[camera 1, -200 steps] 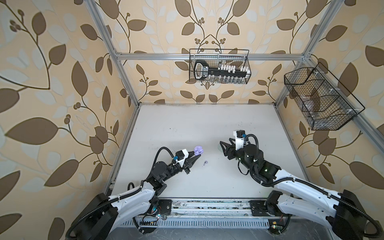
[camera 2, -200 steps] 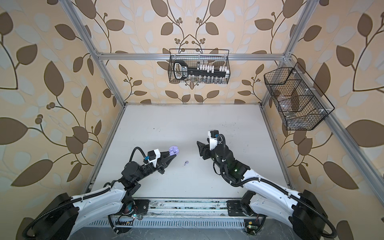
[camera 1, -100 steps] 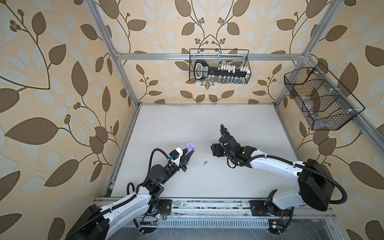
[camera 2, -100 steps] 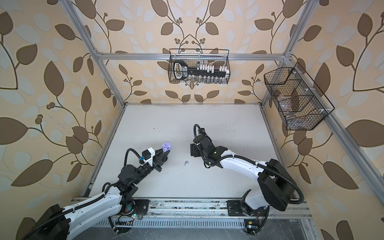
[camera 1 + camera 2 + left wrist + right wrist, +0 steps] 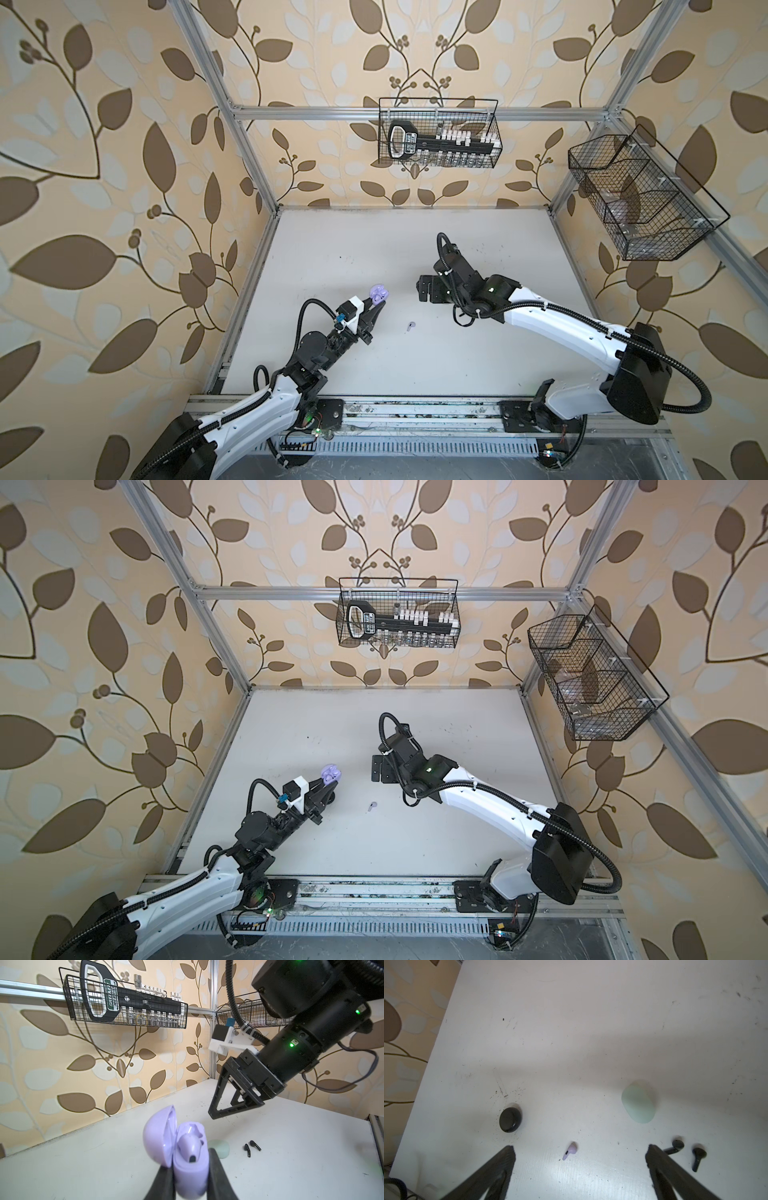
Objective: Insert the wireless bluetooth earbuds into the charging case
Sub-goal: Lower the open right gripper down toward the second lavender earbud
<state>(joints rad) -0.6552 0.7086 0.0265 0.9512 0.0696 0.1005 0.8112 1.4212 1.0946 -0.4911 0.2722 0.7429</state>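
Right end effector (image 5: 581, 1150) spread wide — reached inward, held lavender case (image 5: 379, 293) drifted left.

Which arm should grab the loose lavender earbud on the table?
Right. The right hand is open, facing the lavender earbud; the left hand is shut on the open lavender case.

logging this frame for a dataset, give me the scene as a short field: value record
left gripper: shut on lavender case
lavender case: lid open, one lavender earbud seated inside
right gripper: open, empty, above the table
loose lavender earbud: lying on table, between the right gripper's fingers in the right wrist view
black case: closed, on table
mint case: closed, on table
black earbuds: two, loose on table, side by side near mint case
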